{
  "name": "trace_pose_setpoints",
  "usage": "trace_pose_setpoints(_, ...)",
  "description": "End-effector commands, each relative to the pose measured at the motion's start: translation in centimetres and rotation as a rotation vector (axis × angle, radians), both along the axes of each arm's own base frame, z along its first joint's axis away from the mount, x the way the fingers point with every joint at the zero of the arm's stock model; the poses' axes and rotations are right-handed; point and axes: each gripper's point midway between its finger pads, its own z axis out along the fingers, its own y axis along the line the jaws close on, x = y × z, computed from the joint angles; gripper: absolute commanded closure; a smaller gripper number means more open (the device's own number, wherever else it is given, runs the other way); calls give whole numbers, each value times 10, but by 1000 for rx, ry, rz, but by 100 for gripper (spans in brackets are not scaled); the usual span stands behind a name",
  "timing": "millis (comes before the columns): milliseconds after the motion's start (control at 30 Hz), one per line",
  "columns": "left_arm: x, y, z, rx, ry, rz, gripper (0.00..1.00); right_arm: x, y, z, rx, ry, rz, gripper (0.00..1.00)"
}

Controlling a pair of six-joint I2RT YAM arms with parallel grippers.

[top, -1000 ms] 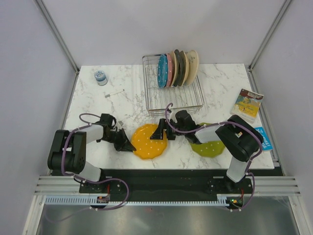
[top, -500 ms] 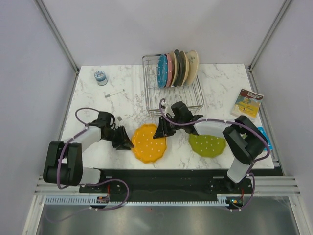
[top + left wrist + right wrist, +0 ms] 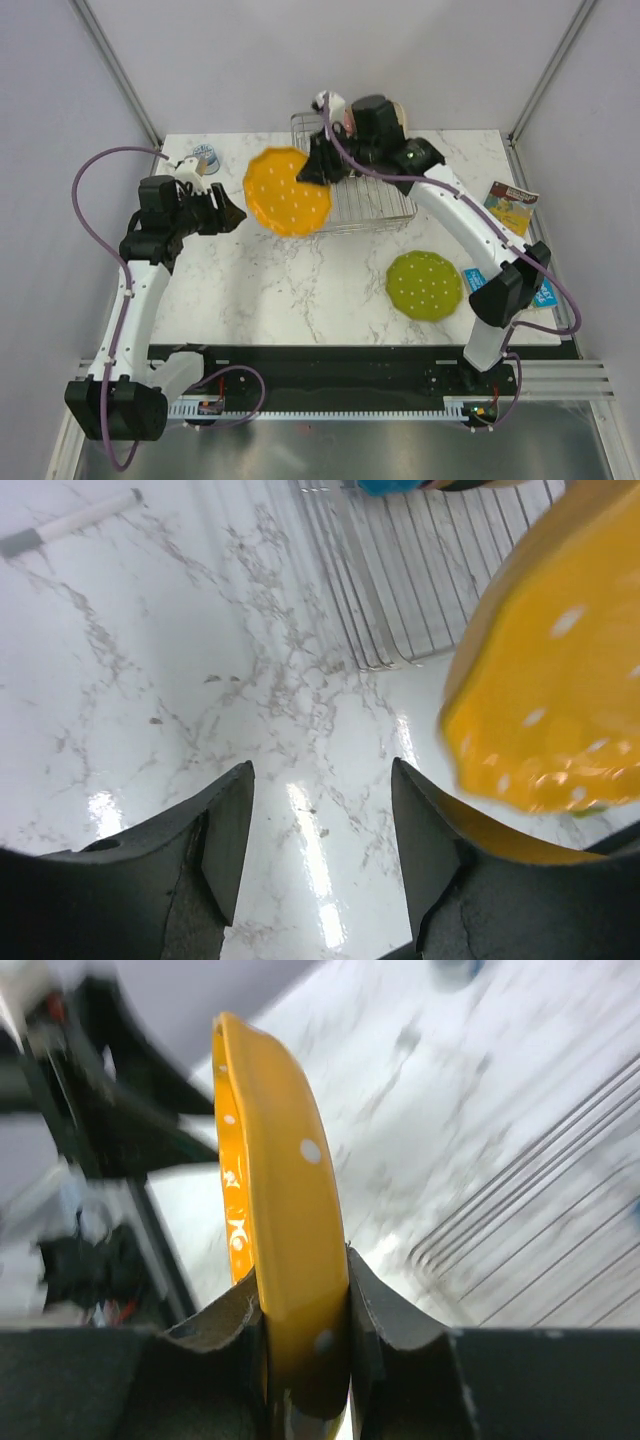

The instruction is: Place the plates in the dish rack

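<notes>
Above the back of the marble table (image 3: 300, 270), your right gripper (image 3: 316, 168) (image 3: 305, 1300) is clamped on the rim of the orange plate (image 3: 287, 190) (image 3: 280, 1210). It holds the plate in the air, tilted, at the left side of the dish rack (image 3: 375, 200) (image 3: 400, 580). Your left gripper (image 3: 232, 215) (image 3: 320, 830) hangs just left of the plate, with its fingers apart and nothing between them. The lime green plate (image 3: 424, 285) lies flat near the front right of the table, well apart from the rack. Your right arm hides most of the rack's contents.
</notes>
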Motion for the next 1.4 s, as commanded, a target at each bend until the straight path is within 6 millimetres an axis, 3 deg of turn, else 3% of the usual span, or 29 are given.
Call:
trace_pose_setpoints(0,24,31,7,135,-72,127,37,77,-8,99,111,-252,-282,100)
trace_pose_setpoints(67,32,43,3,129,-45,227,36,113,-17,125,149,-351,-451,100)
trace_pose_setpoints(100,34,46,1,122,-31,262,27,133,-32,133,143,-399,-583,100)
trace_pose_setpoints(167,39,52,-7,122,-5,317,21,152,-36,141,155,-487,-690,100)
trace_pose_setpoints(200,42,55,-8,133,-15,324,21,163,-51,142,137,-524,-815,100)
trace_pose_setpoints(233,44,63,-15,159,-5,362,21,168,-51,154,185,-575,-845,100)
trace_pose_setpoints(267,47,75,-16,173,-5,395,21,172,-51,140,143,-605,-842,100)
trace_pose_setpoints(333,49,84,-13,197,-16,412,21,178,-61,150,196,-666,-930,100)
trace_pose_setpoints(400,48,94,-11,227,-22,438,21,184,-59,142,151,-701,-944,100)
trace_pose_setpoints(433,47,93,-12,227,-20,435,21,187,-68,142,135,-706,-1035,100)
trace_pose_setpoints(467,45,93,-8,222,-33,440,21,191,-60,136,94,-734,-1058,100)
trace_pose_setpoints(533,41,91,-16,207,-25,442,21,193,-68,133,19,-765,-1168,100)
trace_pose_setpoints(567,40,89,-18,196,-24,436,21,198,-62,130,16,-774,-1179,100)
trace_pose_setpoints(733,33,82,-23,113,-14,436,21,206,-51,134,-3,-851,-1200,100)
trace_pose_setpoints(1033,41,86,-10,123,-33,446,21,219,-43,100,-85,-870,-1238,100)
trace_pose_setpoints(1367,38,84,-22,117,3,446,21,236,-39,64,-145,-834,-1210,100)
